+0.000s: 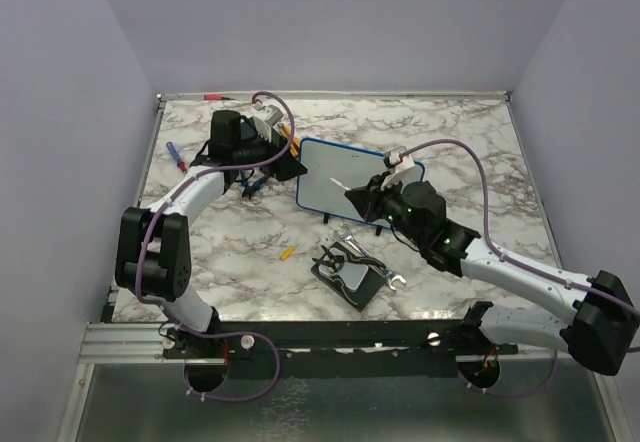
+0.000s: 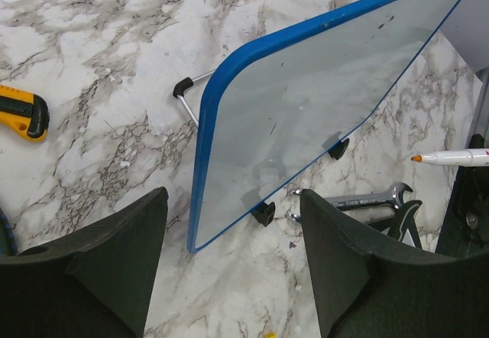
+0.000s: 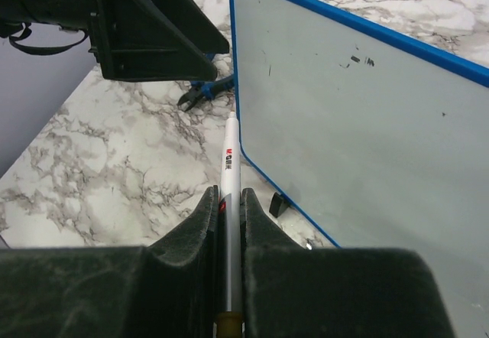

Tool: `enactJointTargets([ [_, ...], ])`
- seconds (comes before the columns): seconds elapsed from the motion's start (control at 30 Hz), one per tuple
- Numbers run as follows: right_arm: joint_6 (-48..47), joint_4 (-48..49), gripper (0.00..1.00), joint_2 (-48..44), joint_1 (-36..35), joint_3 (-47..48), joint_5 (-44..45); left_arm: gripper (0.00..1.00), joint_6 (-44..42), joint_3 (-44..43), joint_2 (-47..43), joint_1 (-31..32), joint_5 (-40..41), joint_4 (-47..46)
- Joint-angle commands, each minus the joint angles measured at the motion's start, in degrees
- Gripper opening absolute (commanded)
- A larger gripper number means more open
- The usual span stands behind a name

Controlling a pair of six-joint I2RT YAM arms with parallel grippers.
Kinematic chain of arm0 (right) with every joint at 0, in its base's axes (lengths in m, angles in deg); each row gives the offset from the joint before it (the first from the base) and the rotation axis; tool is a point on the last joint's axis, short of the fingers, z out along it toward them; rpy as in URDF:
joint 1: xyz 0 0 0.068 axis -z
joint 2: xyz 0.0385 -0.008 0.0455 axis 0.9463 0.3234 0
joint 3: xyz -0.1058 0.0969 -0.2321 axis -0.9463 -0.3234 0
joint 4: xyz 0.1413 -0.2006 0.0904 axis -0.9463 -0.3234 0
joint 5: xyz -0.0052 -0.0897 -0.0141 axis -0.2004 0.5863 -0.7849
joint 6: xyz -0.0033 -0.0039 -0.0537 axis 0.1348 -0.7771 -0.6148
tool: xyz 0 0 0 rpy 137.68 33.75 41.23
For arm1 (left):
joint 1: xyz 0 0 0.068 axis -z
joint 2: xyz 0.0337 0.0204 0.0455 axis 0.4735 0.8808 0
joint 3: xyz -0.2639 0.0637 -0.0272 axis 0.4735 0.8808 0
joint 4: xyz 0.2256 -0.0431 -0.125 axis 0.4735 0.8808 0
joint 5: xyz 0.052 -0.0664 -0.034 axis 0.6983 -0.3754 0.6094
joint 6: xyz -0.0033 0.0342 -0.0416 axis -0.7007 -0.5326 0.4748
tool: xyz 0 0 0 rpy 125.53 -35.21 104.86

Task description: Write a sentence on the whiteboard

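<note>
Right gripper (image 3: 229, 204) clamps orange-tipped marker (image 3: 231, 151), tip near tilted whiteboard (image 3: 367, 139). Left gripper (image 2: 231, 208) open, empty, facing whiteboard corner above marble surface (image 2: 99, 47).

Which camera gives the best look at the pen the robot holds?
Right wrist view: the pen runs up the frame, clamped in the right gripper. The left wrist view shows only its orange-tipped end; the top view, a tiny white sliver.
</note>
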State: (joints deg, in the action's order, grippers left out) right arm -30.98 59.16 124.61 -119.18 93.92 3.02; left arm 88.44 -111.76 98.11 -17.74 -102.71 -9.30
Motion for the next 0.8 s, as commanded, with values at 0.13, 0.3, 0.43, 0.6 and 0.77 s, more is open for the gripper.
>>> enactJointTargets([
  [0.13, -1.64, 8.28, 0.00, 9.94, -0.38, 6.63, 2.66, 0.62, -1.33, -1.48, 4.01, -0.41, -3.10, -0.48],
  [0.3, -3.17, 10.82, 0.00, 14.78, -0.38, 9.80, 3.02, 0.57, -1.16, -1.25, 4.90, -0.26, -1.51, -0.71],
  [0.43, -4.08, 11.69, 0.00, 17.65, -0.38, 12.10, 3.08, 0.51, -0.79, -1.42, 6.18, 0.61, -1.24, -0.91],
  [0.6, -5.31, 12.66, 0.00, 20.22, -0.38, 13.66, 4.34, 0.43, -0.87, -1.24, 6.45, 1.16, -0.13, -0.91],
  [0.77, -5.95, 12.73, 0.00, 21.79, -0.38, 14.66, 4.77, 0.36, -1.13, -1.15, 6.30, 1.24, 0.92, -0.91],
])
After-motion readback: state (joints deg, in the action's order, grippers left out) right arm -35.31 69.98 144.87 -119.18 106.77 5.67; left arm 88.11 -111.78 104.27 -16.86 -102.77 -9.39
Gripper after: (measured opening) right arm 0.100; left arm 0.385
